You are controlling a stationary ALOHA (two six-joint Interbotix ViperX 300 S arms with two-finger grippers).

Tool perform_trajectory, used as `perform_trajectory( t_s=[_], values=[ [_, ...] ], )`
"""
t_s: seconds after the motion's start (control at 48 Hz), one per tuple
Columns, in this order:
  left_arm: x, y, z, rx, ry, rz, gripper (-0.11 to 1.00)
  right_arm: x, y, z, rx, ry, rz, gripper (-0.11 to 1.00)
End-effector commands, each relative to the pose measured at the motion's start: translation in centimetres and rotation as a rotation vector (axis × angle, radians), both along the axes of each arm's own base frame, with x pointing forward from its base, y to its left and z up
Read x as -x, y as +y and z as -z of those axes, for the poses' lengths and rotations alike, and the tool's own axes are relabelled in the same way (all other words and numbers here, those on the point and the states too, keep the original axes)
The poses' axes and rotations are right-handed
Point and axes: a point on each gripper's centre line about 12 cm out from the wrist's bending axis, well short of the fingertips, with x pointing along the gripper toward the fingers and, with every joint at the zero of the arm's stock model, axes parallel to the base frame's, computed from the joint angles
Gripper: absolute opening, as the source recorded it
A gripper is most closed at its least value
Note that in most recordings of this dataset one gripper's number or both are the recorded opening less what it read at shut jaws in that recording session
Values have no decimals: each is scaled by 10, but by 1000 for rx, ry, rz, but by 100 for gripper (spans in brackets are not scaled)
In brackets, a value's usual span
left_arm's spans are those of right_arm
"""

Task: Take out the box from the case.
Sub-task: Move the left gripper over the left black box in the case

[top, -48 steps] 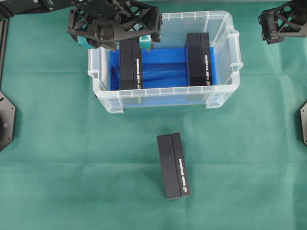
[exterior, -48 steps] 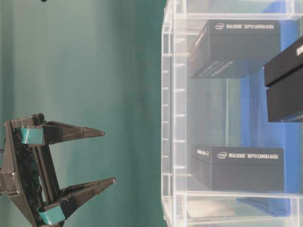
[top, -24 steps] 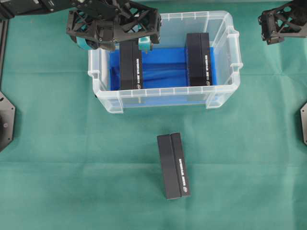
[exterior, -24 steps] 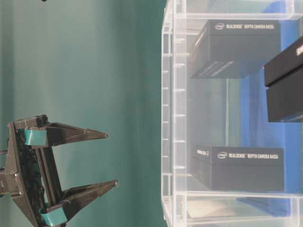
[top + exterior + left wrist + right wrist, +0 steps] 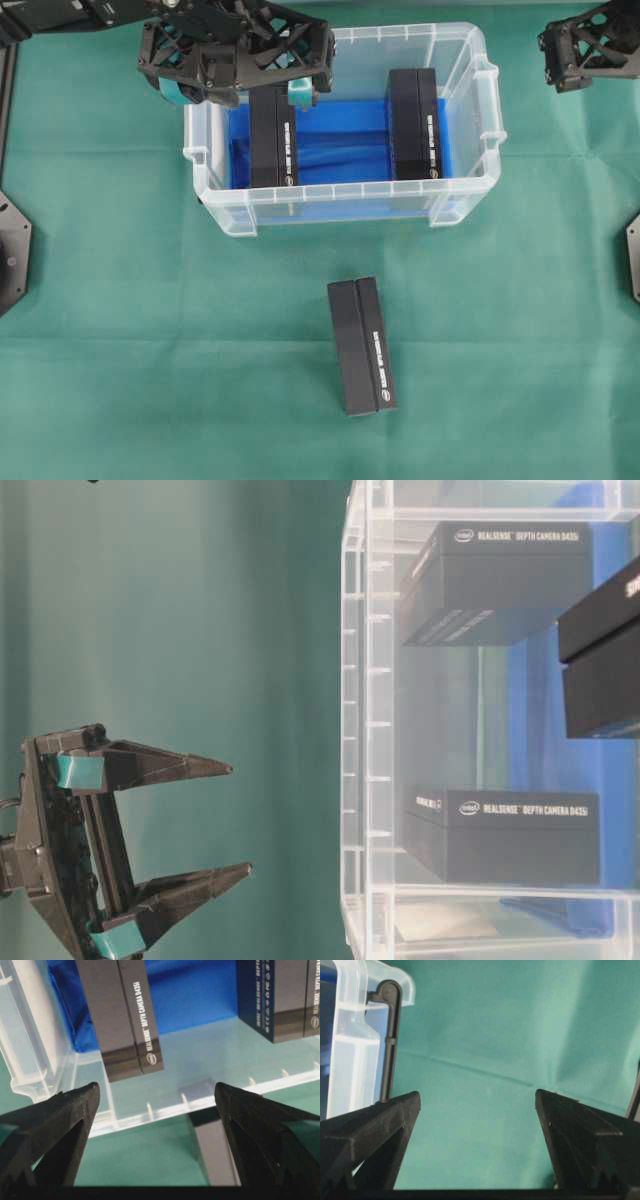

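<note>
A green cloth (image 5: pixel 130 330) covers the whole work surface, reaching every edge of the overhead view. It lies mostly flat, with a long shallow crease (image 5: pixel 520 338) running across it and fainter wrinkles nearer the cloth's lower edge. Dark mounting plates (image 5: pixel 12 255) sit at the cloth's left and right (image 5: pixel 633 255) margins. Lighting is soft and even, casting only weak shadows. No walls or windows show.
</note>
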Motion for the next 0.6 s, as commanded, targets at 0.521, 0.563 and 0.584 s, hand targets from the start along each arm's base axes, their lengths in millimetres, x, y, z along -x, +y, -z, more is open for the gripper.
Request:
perform_trajectory(
  t_s=[0.521, 0.563, 0.584],
  values=[
    [0, 0, 25, 2, 23, 0, 96, 1, 0, -6, 15, -19, -1, 94],
    [0, 1, 29, 2, 26, -3, 96, 1, 0, -6, 15, -19, -2, 94],
    [0, 1, 31, 4, 30, -5, 96, 1, 0, -6, 15, -19, -2, 94]
  ],
)
